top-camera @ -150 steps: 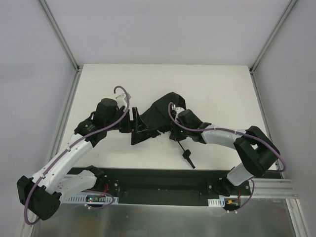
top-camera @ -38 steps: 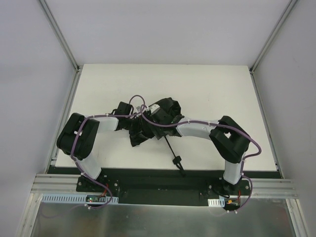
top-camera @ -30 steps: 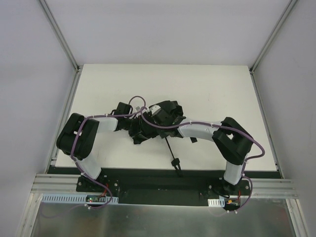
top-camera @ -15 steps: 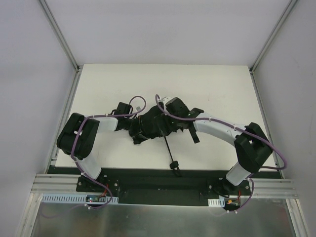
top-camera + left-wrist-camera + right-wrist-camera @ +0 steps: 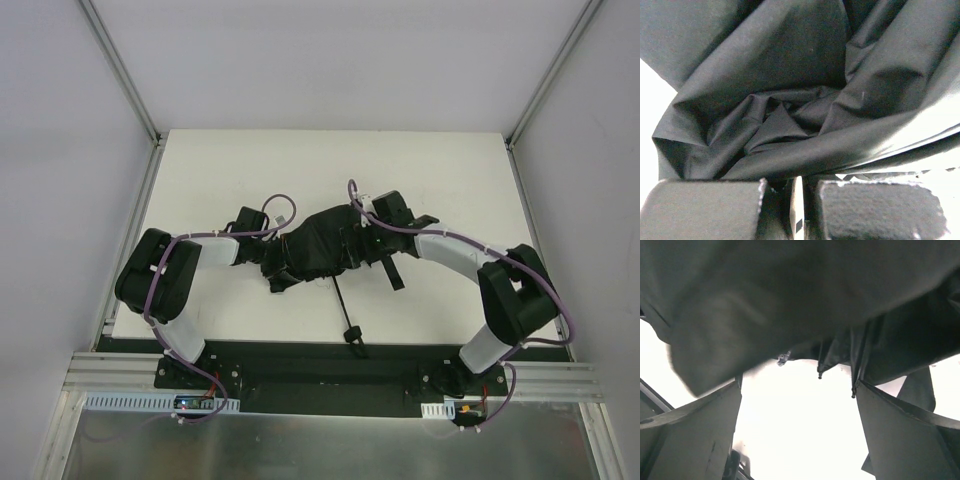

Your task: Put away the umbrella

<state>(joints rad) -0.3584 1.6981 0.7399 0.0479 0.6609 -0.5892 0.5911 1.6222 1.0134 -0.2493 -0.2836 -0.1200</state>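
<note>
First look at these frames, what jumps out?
A crumpled black umbrella lies centred on the table, its thin shaft running toward the near edge and ending in a knob handle. The left gripper is shut on its left end; the right gripper stands wide open at the right end, holding nothing.

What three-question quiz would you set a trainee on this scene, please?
1. True or false: the left gripper is open.
2. The umbrella has its handle pointing toward which edge of the table? A far, B near, C left.
3. Fill in: the right gripper has its jaws ____.
Key: 1 false, it is shut; 2 B; 3 open.
</note>
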